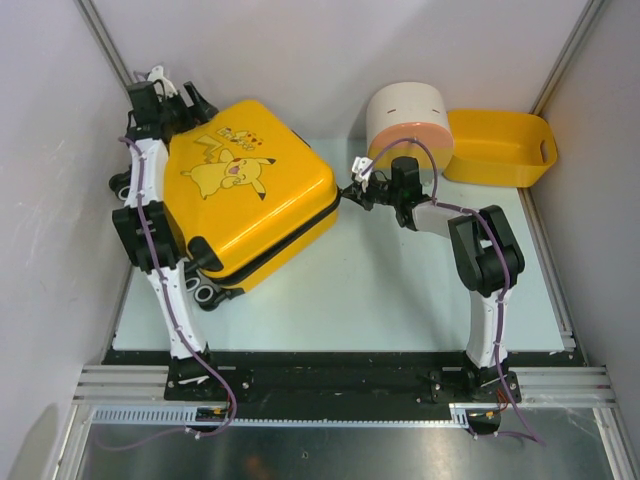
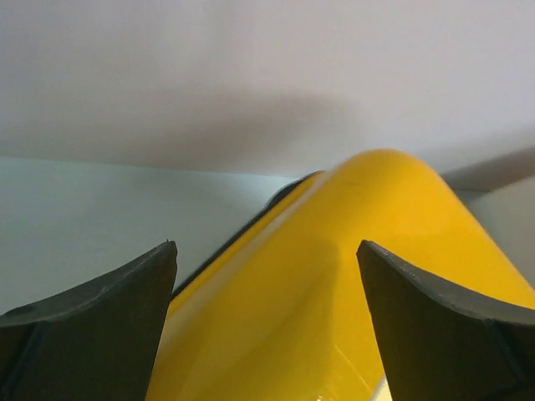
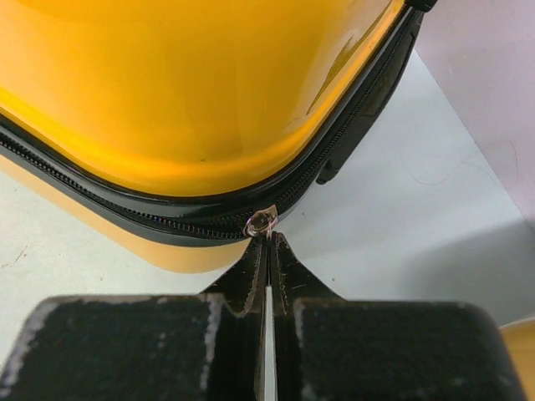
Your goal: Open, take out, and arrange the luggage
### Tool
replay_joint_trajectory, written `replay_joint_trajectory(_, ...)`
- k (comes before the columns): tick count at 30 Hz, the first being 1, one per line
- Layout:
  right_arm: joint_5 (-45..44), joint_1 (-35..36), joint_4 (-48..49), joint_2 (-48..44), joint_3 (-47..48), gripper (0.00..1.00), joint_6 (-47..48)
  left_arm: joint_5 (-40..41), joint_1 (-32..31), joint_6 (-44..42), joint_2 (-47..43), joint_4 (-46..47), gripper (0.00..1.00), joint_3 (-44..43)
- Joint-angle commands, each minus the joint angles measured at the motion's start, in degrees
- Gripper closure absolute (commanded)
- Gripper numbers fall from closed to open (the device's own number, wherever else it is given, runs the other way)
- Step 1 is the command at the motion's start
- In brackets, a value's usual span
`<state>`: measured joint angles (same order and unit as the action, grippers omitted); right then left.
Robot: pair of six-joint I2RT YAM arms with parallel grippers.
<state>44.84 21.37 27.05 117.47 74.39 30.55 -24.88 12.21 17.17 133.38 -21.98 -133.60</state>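
Observation:
The luggage (image 1: 250, 190) is a yellow hard-shell suitcase with a Pikachu print, lying flat and tilted on the left of the table, wheels toward the near left. My left gripper (image 1: 175, 100) is at its far left corner. It stands open, and the rounded yellow shell (image 2: 334, 284) runs between and beneath its spread fingers (image 2: 266, 244). My right gripper (image 1: 352, 190) is at the suitcase's right corner. In the right wrist view its fingertips (image 3: 269, 236) are shut on the small metal zipper pull (image 3: 260, 222) of the black zipper band round the shell (image 3: 209, 83).
A cream-and-pink round box (image 1: 410, 125) stands just behind the right gripper. A yellow plastic basket (image 1: 500, 148) sits at the back right. Walls close in on the left, right and back. The pale table (image 1: 400, 290) is bare in front of the suitcase.

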Motion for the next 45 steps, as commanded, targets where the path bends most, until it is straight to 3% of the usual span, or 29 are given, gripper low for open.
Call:
replay_joint_trajectory(1, 10.4, 4.6, -2.4, -4.0, 2.4, 1.0, 1.4, -16.9, -1.7, 4.9, 0.9, 0.0, 0.09, 3.9)
replay_joint_trajectory(4, 13.1, 4.6, -9.8, -7.0, 1.5, 1.0, 4.2, -22.6, -3.7, 2.6, -1.7, -1.7, 0.16, 10.6)
replay_joint_trajectory(11, 17.7, 5.8, -35.0, -18.4, -7.2, 1.0, 19.6, -23.7, -10.5, -3.9, -7.8, -5.9, 0.22, 26.3)
replay_joint_trajectory(15, 16.6, 6.6, -39.9, -25.1, -13.1, 1.0, 20.8, -22.1, -14.4, -8.6, -11.8, -7.4, 0.22, 31.3)
replay_joint_trajectory(17, 14.9, 6.7, -40.4, -26.8, -16.5, 1.0, 19.9, -19.8, -15.1, -11.8, -14.9, -8.2, 0.17, 31.6)
replay_joint_trajectory(19, 13.4, 6.8, -40.3, -29.2, -18.4, 1.0, 18.3, -17.1, -14.9, -15.9, -21.6, -10.3, 0.11, 32.4)
replay_joint_trajectory(23, 7.9, 7.5, -36.6, -32.5, -21.6, 1.0, 12.4, -10.7, -12.0, -22.7, -37.6, -12.9, 0.01, 42.3)
replay_joint_trajectory(24, 7.0, 7.6, -35.3, -32.8, -21.9, 1.0, 11.1, -9.8, -9.5, -22.4, -43.8, -13.0, 0.0, 43.9)
replay_joint_trajectory(30, 3.2, 7.7, -28.4, -33.3, -22.4, 1.0, 6.7, -7.8, 9.7, -15.6, -58.3, -14.6, 0.0, 52.8)
replay_joint_trajectory(31, 2.6, 7.7, -28.2, -33.4, -22.4, 1.0, 7.5, -8.1, 14.4, -15.4, -59.4, -14.8, 0.0, 55.2)
replay_joint_trajectory(34, 1.8, 6.8, -25.1, -33.5, -22.3, 1.0, 8.4, -9.1, 19.8, -17.0, -61.0, -16.6, 0.0, 58.6)
replay_joint_trajectory(39, 1.0, 4.0, -13.7, -31.5, -21.8, 1.0, 8.7, -10.5, 20.7, -19.6, -58.0, -17.7, 0.0, 61.1)
replay_joint_trajectory(45, 1.2, 4.1, -8.4, -26.2, -18.9, 1.0, 9.7, -15.6, 20.6, -19.5, -49.2, -17.7, 0.0, 60.3)
